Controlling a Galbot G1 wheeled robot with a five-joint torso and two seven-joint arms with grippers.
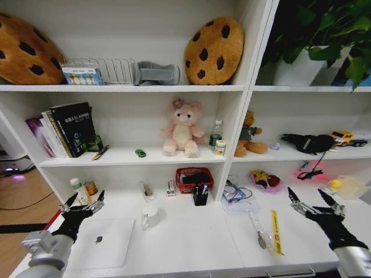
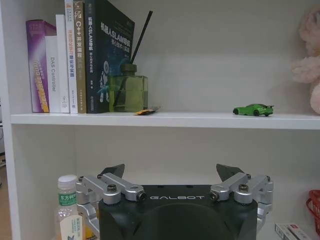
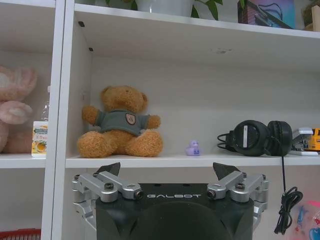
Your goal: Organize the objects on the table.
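Reading this as the start of the job: both arms are up in front of the desk and nothing is held. Left gripper (image 1: 84,204) sits lower left of the head view, fingers spread wide and empty, just above the silver laptop (image 1: 103,241) that lies flat near the bottom left. Right gripper (image 1: 312,201) is lower right, also wide open and empty, hovering over bare white table (image 1: 191,243). Clutter I can pick out on the desk: white mug (image 1: 150,217) centre-bottom just right of the laptop, black pen holder (image 1: 200,194) above it, red basket (image 1: 194,179) behind that, small bottles (image 1: 82,189) at the left against the shelf side, a yellow strip (image 1: 276,231) and a spoon-like item (image 1: 258,231) lying right of centre. Green toy car (image 1: 140,153) is on the middle shelf, left of the pink plush (image 1: 182,128). My call: the next move needs a target chosen first; the mug or bottles are nearest the left arm, and either wants a descent with jaws kept wide, then a close around the body. Hard to read: the small boxes beside the basket, the tangle of cables right of the pen holder, and the pink-lit stuff far right. Desk front edge is cut off at the bottom, so the drawers barely show.
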